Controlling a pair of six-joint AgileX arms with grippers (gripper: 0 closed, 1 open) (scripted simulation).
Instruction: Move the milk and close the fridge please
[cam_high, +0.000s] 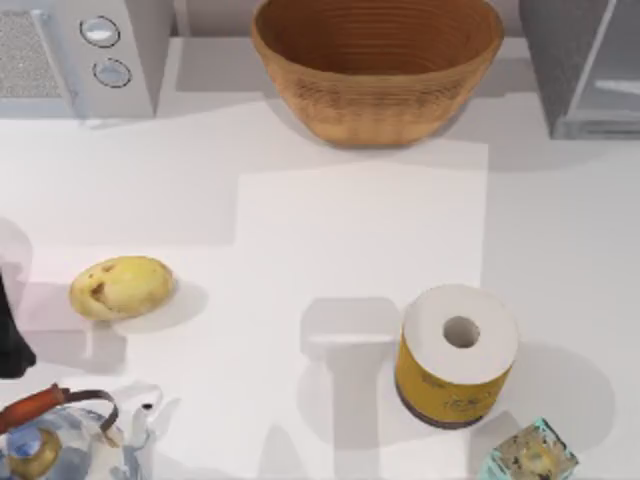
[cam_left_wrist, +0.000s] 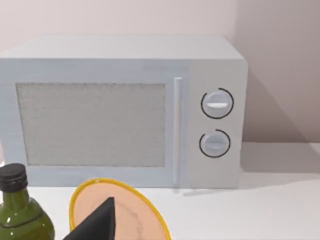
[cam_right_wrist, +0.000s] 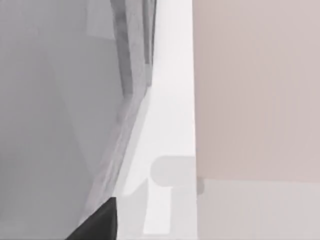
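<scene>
The right gripper (cam_right_wrist: 100, 222) is close beside the fridge (cam_high: 585, 70) at the table's far right corner — whether its fingers are open I cannot tell. The left arm waits at the left edge.

Basket (cam_high: 377, 70) at back, potato (cam_high: 121, 288) left, paper roll (cam_high: 457, 366) right, kettle (cam_high: 60, 440) near-left corner.
</scene>
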